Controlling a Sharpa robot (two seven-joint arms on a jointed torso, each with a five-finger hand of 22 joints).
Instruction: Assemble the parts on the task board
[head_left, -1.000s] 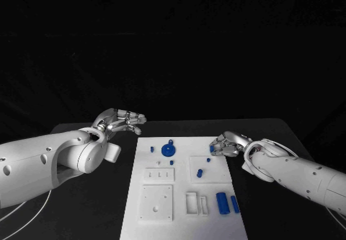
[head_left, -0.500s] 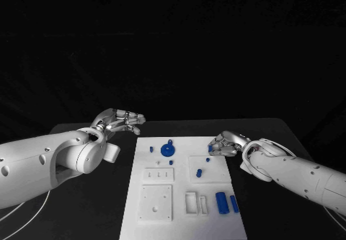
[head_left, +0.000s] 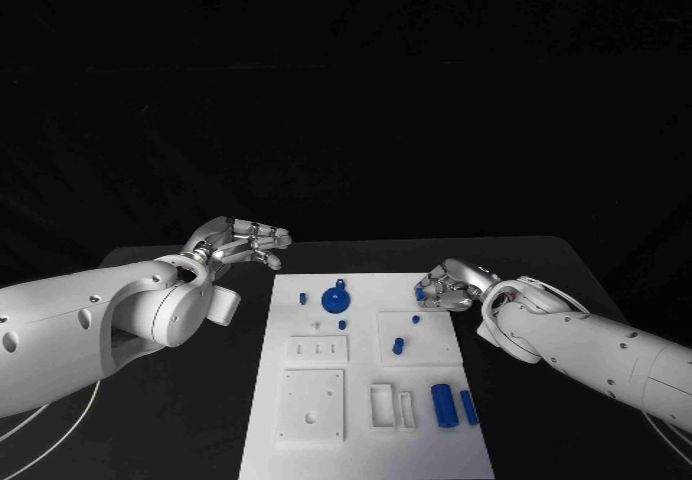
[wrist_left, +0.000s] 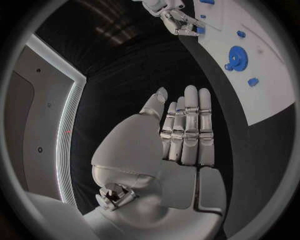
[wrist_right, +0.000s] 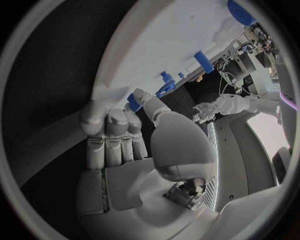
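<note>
Now we are holding a small blue part (head_left: 423, 296) in our right hand (head_left: 450, 285) at the right edge of the white board (head_left: 368, 440). Our left hand (head_left: 242, 243) is hovering over the dark surface (head_left: 562, 262), fingers apart, holding nothing. Other blue parts (head_left: 451, 406) are lying on the board.

The long white plastic task board (head_left: 368, 380) lies in the middle of the black desk (head_left: 548, 260). The silver left hand (head_left: 242, 242) hangs left of the board's far corner, off the board. The silver right hand (head_left: 449, 285) sits at the board's far right edge. A round blue gear part (head_left: 336, 298) lies on the far end, two blue cylinder parts (head_left: 453, 405) side by side near the right edge
</note>
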